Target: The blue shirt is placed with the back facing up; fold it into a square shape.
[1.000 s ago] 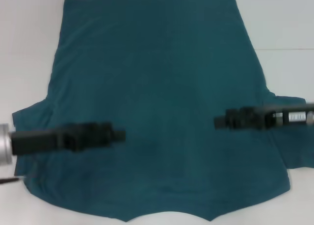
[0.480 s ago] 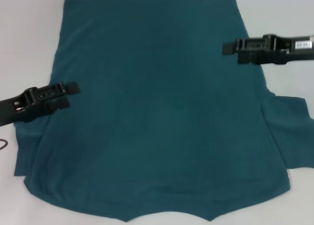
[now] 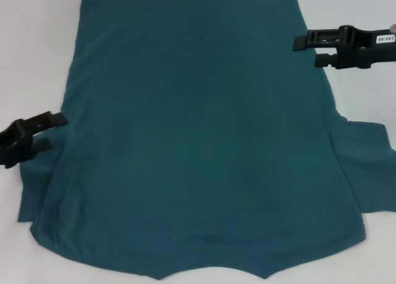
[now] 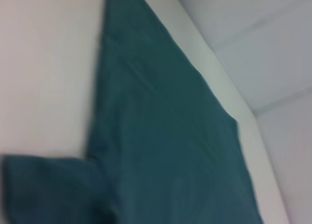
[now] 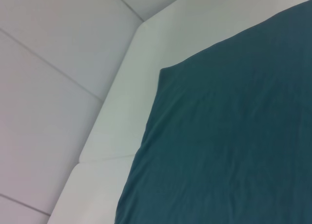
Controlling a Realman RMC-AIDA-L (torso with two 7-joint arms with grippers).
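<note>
Both end effectors hang above the edges of the blue shirt [image 3: 204, 135] in my head view. My left end effector [image 3: 52, 130] sits over the shirt's left side near the sleeve, its two fingers parted with nothing between them. My right end effector [image 3: 309, 49] hovers at the shirt's right edge toward the far end, fingers likewise spread and empty. The shirt lies flat on the white surface [image 3: 37, 43], plain side up, with the hem away from me, the sleeves out to either side and the neckline at my near edge.

From my left wrist, I see the shirt [image 4: 165, 136] stretching across the pale surface [image 4: 44, 63], one sleeve jutting out from its side; none of my own fingers show.

From my right wrist, a corner of the shirt [image 5: 229, 136] lies on the surface [image 5: 117, 136], close to the surface's angled edge.
</note>
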